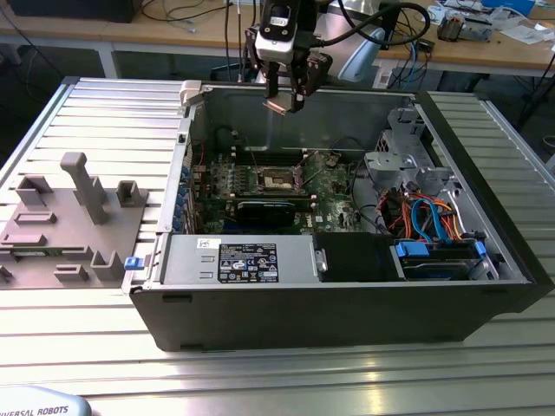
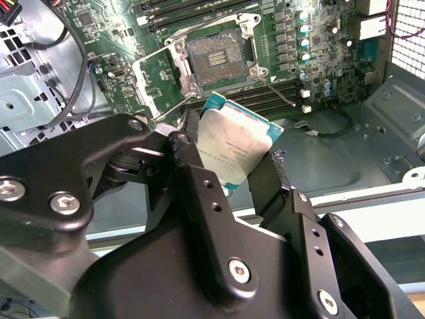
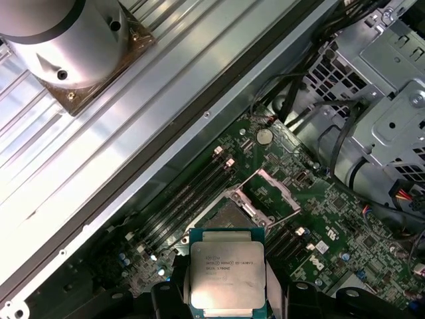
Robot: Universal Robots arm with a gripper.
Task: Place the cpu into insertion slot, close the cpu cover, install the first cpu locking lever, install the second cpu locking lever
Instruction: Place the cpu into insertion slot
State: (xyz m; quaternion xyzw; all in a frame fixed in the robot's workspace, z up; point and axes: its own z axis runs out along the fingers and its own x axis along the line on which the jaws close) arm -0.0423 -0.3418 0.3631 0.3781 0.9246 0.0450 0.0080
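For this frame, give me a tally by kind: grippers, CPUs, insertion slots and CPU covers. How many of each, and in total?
gripper: 1
cpu: 1, held by the gripper
insertion slot: 1, empty
cpu cover: 1, open
Total: 4

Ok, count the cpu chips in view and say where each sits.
1: the cpu is held in the gripper above the motherboard, not in the empty insertion slot. Others could be hidden.
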